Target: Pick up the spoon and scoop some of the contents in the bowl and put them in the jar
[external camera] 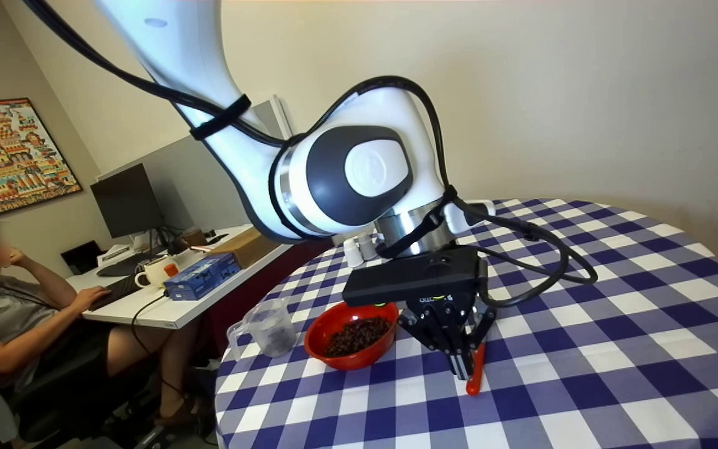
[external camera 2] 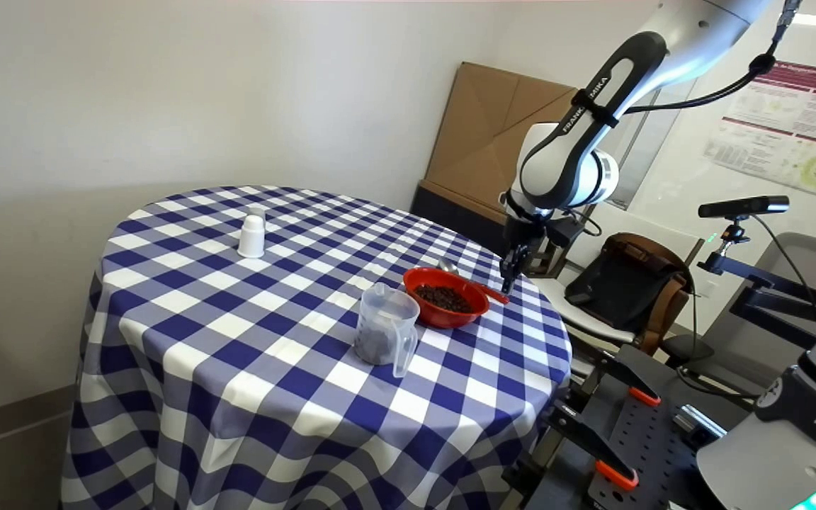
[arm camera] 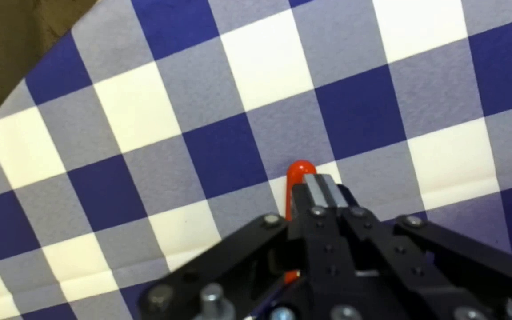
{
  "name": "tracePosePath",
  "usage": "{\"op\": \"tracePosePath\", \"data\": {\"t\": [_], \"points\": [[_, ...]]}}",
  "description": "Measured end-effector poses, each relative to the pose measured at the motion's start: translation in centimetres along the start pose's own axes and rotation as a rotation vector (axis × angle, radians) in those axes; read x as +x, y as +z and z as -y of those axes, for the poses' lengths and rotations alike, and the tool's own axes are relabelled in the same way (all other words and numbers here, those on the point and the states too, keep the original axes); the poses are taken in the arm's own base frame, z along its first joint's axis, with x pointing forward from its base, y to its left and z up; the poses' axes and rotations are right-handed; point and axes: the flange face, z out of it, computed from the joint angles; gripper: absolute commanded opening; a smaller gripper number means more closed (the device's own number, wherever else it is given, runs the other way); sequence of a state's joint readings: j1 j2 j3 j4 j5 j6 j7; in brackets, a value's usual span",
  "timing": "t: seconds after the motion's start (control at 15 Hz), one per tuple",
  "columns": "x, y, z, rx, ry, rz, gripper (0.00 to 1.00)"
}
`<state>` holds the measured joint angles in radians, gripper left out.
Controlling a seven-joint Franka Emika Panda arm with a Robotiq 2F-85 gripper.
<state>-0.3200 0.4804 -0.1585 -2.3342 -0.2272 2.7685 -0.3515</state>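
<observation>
The spoon lies on the checked table; its red-orange handle [external camera: 475, 375] shows in an exterior view, and its silver scoop [external camera 2: 448, 266] in an exterior view behind the bowl. The handle tip [arm camera: 299, 171] also shows in the wrist view. My gripper [external camera: 461, 369] points down with its fingers together and nothing between them; in the wrist view its fingertips [arm camera: 325, 178] are just beside and over the handle, hiding part of it. The red bowl [external camera: 348, 362] holds dark brown contents [external camera 2: 443, 297]. The clear jar with a handle [external camera 2: 385, 322] stands beside the bowl.
White shakers [external camera 2: 251, 237] stand farther back on the round table with the blue and white checked cloth [external camera: 583, 349]. The table edge shows near the gripper in the wrist view [arm camera: 29, 84]. A person sits at a desk [external camera: 141, 312] beyond the table.
</observation>
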Motion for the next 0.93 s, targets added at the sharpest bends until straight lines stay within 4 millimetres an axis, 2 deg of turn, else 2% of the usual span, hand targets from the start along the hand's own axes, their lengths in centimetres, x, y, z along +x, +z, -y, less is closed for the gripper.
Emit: {"op": "tracePosePath", "data": {"t": [0.13,0.2,0.27,0.53,0.93], "points": [[-0.3,0.3,0.0,0.007,-0.006,0.02,0.01],[-0.5,0.5,0.1,0.014,-0.013,0.04,0.26],[-0.8,0.8,0.1,0.021,-0.023,0.062,0.27],[-1.4,1.8,-0.1,0.034,-0.041,0.12,0.55],[0.3,0.5,-1.1,0.024,-0.052,0.118,0.98]]}}
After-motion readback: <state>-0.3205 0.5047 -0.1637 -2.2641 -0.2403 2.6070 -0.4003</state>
